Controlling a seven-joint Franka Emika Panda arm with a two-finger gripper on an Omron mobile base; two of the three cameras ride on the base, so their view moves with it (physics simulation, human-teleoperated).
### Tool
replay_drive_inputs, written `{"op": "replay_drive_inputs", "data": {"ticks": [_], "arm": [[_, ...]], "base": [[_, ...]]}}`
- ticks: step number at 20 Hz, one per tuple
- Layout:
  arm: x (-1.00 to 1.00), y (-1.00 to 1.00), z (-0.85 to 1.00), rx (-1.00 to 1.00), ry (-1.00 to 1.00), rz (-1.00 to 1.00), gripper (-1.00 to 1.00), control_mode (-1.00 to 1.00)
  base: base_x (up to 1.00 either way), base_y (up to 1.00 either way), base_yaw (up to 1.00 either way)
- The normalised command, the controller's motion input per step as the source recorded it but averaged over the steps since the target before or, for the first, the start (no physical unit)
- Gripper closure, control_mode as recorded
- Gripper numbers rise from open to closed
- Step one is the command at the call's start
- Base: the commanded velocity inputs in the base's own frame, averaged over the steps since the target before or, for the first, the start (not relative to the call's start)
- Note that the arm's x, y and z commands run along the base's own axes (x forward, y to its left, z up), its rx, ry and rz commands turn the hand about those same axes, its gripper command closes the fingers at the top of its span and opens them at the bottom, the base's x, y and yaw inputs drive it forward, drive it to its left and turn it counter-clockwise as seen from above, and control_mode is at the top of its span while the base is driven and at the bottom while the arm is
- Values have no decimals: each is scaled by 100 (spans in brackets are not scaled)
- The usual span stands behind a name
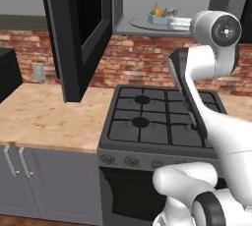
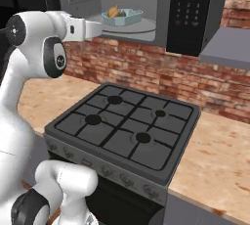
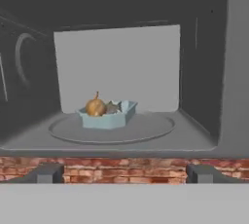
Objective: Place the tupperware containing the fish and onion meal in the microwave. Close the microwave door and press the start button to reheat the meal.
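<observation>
Tupperware, a small shallow pale-blue tub with rounded corners, sits on the round light turntable plate inside the microwave, slightly left of the plate's middle as the hand camera sees it. Inside the tub lies the fish and onion meal: a round golden-brown piece with a little stalk, and a duller greyish piece beside it. The tub stands level, its longer side running back into the cavity.

Straight out from the tub, just outside the opening and about level with the cavity floor, hangs the claw. Its two dark fingertips stand spread wide apart with nothing between them, so it is open and empty. The tub lies directly ahead of the claw, deeper into the cavity, and clear of it.

To the left of the cavity, the microwave door is swung fully outward, a tall black-framed panel with dark glass, hanging over the worktop. On the right of the cavity is the dark control panel with rows of small buttons. Below the microwave runs a red brick wall, and beneath that a black gas stove with four burners.

Judged from this, the placing looks done; the door closing comes next, and the door lies well to the claw's left.
</observation>
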Motion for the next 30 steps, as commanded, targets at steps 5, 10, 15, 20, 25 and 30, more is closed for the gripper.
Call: {"op": "replay_drive_inputs", "data": {"ticks": [5,10,15,20,25,30], "arm": [[-100,68,16,-60,7,30,-100,-100],[-100,39,0,-49,1,18,-100,-100],[-87,43,0,-39,7,3,-100,-100],[-55,62,6,-35,32,0,-100,-100],[-42,63,1,-35,30,-2,-100,-100],[-25,54,-22,-28,-5,0,-100,-100]], "base": [[0,0,0],[0,0,0],[0,0,0],[0,0,0],[0,0,0],[0,0,0]]}}
